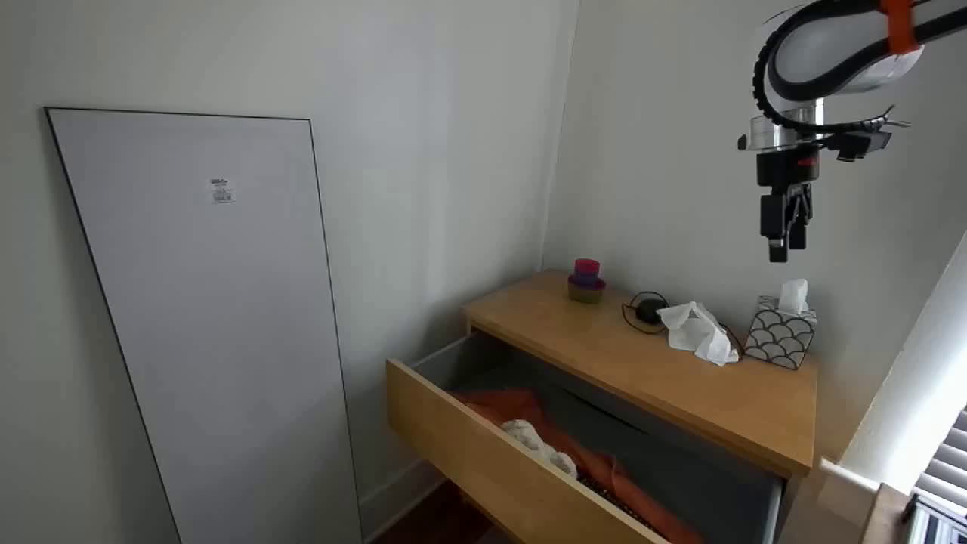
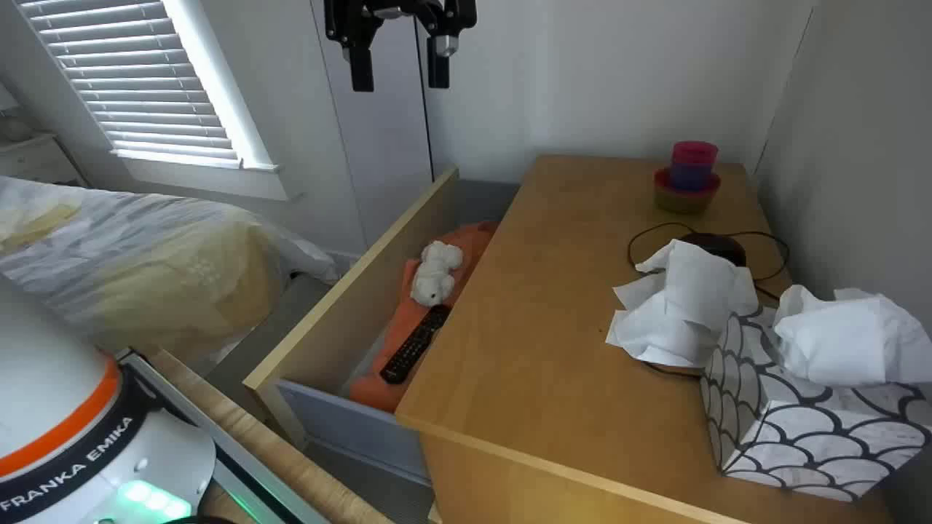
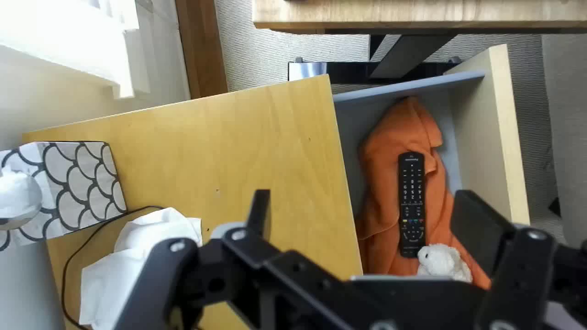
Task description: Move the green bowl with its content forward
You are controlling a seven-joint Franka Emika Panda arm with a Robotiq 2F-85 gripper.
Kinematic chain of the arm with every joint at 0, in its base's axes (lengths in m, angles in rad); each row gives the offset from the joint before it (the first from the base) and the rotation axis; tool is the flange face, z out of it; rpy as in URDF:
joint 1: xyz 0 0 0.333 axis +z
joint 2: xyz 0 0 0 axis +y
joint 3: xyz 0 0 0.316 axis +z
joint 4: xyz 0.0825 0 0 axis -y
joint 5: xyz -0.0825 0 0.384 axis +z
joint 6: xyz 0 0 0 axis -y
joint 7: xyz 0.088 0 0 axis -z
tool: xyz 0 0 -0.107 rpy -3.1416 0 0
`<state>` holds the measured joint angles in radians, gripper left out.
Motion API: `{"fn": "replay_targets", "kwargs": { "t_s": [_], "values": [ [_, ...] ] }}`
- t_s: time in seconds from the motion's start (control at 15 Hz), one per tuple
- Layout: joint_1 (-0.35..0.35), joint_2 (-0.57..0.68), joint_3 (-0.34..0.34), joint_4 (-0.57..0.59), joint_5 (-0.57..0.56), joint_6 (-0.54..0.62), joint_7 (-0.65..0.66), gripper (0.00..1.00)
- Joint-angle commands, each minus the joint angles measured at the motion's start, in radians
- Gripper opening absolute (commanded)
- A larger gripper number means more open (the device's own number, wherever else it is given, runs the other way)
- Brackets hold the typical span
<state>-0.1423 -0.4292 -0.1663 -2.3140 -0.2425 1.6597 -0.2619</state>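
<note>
My gripper [image 2: 400, 86] hangs empty, 2 jaws apart; I judge this pre-grasp. Next I should cross to the green bowl [image 2: 681, 201] without tipping its cups [image 2: 691, 173].

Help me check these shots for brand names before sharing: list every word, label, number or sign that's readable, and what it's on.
"FRANKA EMIKA": on the black band of the robot arm.
"Panasonic": on the remote, upside down in the wrist view.
Key markings on the remote: too small to read reliably.
Sticker on the white panel: too small and blurred to read.
</note>
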Motion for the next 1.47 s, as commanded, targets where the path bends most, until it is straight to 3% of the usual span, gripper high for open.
{"fn": "replay_targets", "kwargs": {
  "t_s": [0.0,0.53,0.6,0.87,1.13,1.4],
  "values": [
    [0.008,0.000,-0.007,0.001,-0.002,-0.002,0.002,1.00],
    [0.008,0.000,-0.007,0.002,-0.002,-0.002,0.002,1.00],
    [0.013,0.030,-0.011,0.014,0.034,0.038,0.026,1.00],
    [0.010,0.229,-0.016,0.107,0.218,0.236,0.182,1.00],
    [-0.020,0.462,-0.037,0.272,0.344,0.433,0.244,1.00],
    [-0.075,0.663,-0.064,0.465,0.432,0.519,0.313,1.00]
  ]
}}
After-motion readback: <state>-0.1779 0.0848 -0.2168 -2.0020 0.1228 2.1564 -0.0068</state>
